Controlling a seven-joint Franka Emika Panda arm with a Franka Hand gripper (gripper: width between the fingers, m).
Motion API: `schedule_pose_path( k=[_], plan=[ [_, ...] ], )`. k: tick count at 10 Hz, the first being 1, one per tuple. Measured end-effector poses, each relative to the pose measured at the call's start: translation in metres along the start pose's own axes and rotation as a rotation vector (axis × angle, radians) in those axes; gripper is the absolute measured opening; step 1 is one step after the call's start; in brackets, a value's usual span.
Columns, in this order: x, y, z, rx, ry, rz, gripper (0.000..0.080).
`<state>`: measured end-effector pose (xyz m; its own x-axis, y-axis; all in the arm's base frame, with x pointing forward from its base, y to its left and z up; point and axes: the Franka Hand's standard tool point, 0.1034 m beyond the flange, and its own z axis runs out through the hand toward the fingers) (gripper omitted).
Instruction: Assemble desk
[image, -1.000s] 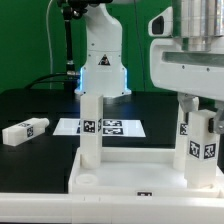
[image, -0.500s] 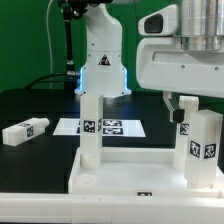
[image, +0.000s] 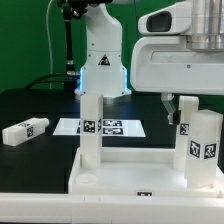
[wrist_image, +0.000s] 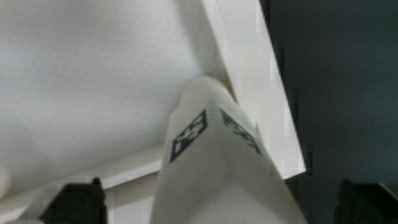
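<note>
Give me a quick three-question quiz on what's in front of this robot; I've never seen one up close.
1. How many legs stand upright in the tabletop?
2. True or false: the loose leg lies on the marker board.
3. The gripper is: A) shut on the loose leg, B) open by an upright leg, C) out of view.

Key:
1. Three: the left leg and the two right legs, as the exterior view shows them.
2. False: it lies apart from the board.
3. B.

The black worktop (image: 45, 105) is carrying the tabletop (image: 135, 156) and the marker board (image: 105, 127). A loose leg (image: 24, 130) is lying on its side — toward the exterior view's left.
</note>
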<state>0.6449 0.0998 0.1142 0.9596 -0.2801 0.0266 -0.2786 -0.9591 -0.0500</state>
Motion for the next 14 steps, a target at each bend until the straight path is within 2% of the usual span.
schedule_pose_path(
  k=[4,9,10,11,12,13,14],
  plan=[
    [-0.003,-0.007,-0.001,-0.01,0.002,-0.273,0.0649],
    [0.001,0.004,0.0,-0.013,0.0,-0.549,0.0649],
    [0.001,0.004,0.0,-0.013,0.0,-0.547,0.0561],
    [0.001,0.004,0.0,-0.013,0.0,-0.547,0.0561],
    [0.001,0.004,0.0,-0.012,0.0,-0.538,0.0378],
    [0.001,0.004,0.0,-0.012,0.0,-0.514,0.0288],
    [0.001,0.004,0.0,-0.012,0.0,-0.515,0.0288]
  ],
)
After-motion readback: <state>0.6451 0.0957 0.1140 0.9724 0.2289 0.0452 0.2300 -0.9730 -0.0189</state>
